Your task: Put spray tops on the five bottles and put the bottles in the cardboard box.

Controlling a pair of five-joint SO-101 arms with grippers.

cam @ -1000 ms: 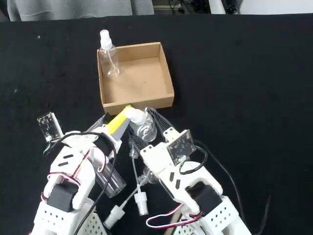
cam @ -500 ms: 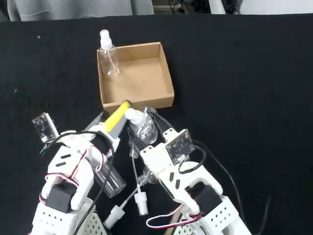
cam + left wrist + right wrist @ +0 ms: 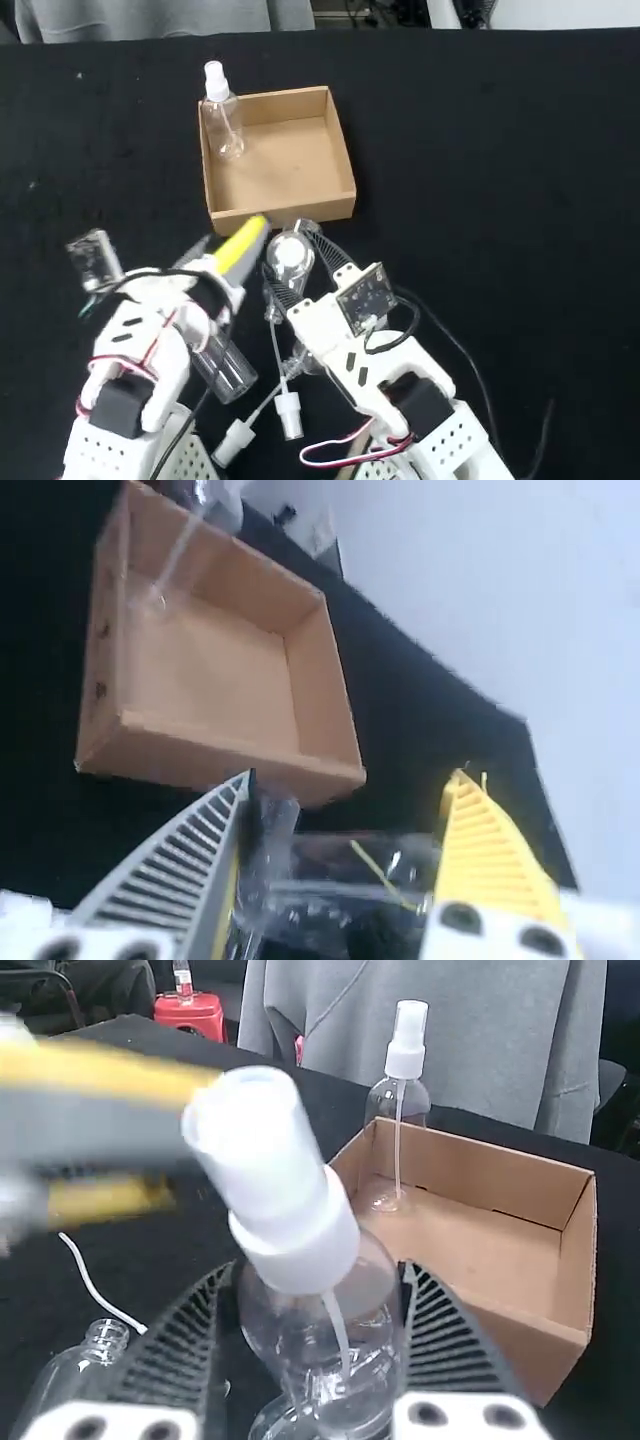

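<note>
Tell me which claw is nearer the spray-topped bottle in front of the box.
Right. The right claw is shut on that bottle, gripping its body. The left claw is open just beside it, its yellow finger close to the spray top.

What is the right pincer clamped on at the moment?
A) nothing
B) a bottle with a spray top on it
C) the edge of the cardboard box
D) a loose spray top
B: the right pincer grips a clear bottle with a white spray top on its neck.
</note>
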